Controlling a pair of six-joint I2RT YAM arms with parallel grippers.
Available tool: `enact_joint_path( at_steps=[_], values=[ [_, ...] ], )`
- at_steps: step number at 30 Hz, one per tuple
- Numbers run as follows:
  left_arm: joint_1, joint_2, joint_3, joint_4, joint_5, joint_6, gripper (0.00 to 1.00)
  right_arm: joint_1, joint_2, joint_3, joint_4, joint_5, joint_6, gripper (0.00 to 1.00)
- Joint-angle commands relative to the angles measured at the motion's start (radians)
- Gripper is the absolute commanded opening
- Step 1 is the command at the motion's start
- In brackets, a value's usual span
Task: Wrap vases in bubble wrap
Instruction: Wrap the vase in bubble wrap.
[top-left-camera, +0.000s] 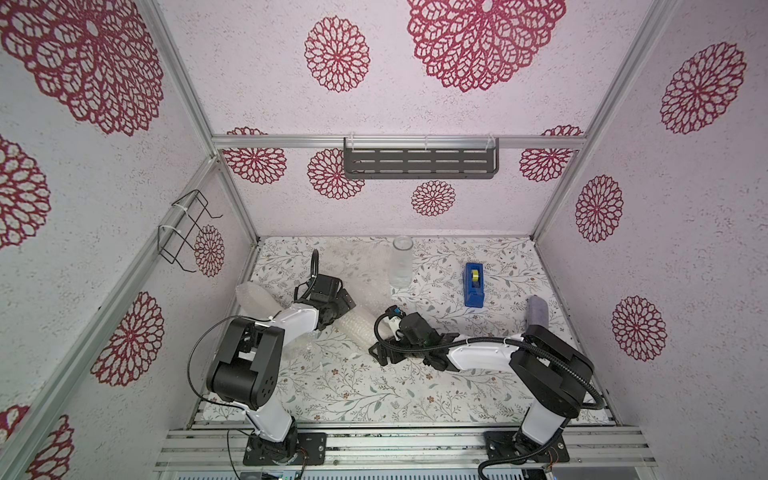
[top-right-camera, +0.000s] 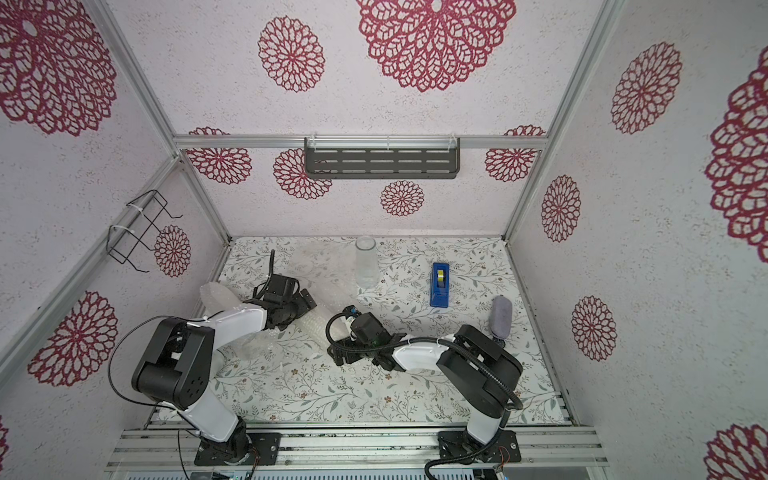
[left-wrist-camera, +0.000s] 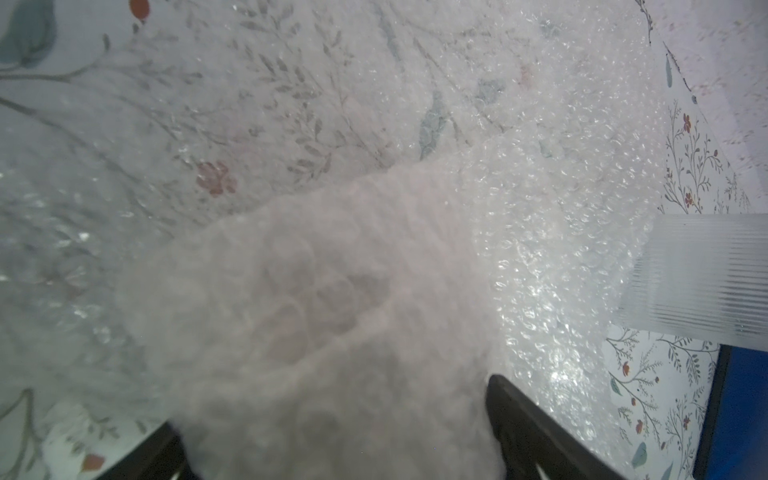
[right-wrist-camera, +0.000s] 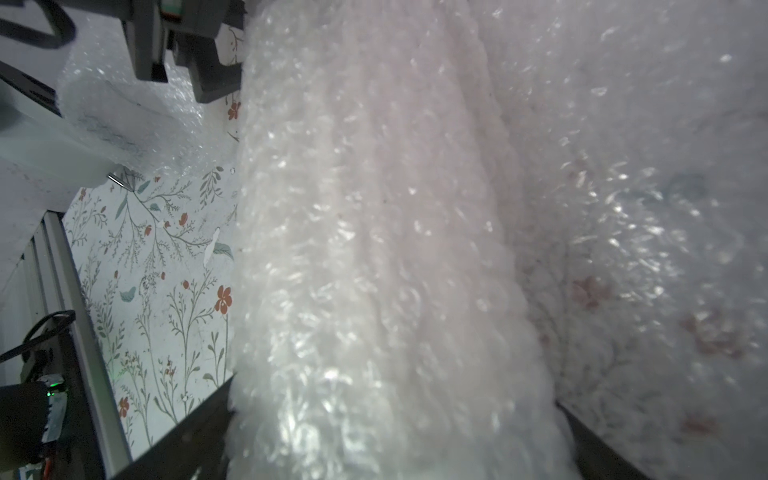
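Observation:
A long roll of bubble wrap (top-left-camera: 359, 328) lies on the floral table between my two grippers; what it holds is hidden. My left gripper (top-left-camera: 347, 305) stands open astride its far end, the roll (left-wrist-camera: 332, 311) filling the gap between the fingers. My right gripper (top-left-camera: 382, 334) is open astride the near end, both fingers against the roll (right-wrist-camera: 374, 249). A clear glass vase (top-left-camera: 402, 262) stands upright at the back, on the edge of a flat bubble wrap sheet (top-left-camera: 357, 266). A second wrapped bundle (top-left-camera: 255, 297) lies by the left wall.
A blue tape dispenser (top-left-camera: 473, 284) sits right of the glass vase. A greyish-purple elongated object lies behind the right arm's elbow. A dark shelf (top-left-camera: 420, 162) hangs on the back wall and a wire rack (top-left-camera: 187, 232) on the left wall.

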Motion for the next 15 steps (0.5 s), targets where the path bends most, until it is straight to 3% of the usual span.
enact_joint_path(
  at_steps=[1,15],
  values=[
    [-0.004,0.039,-0.007,-0.086,-0.044,-0.014,0.96,0.002,0.022,-0.011,0.104,-0.007,0.064,0.94],
    [-0.02,0.019,0.035,-0.096,-0.047,-0.004,1.0,-0.01,0.047,-0.14,0.294,0.02,0.204,0.86]
  ],
)
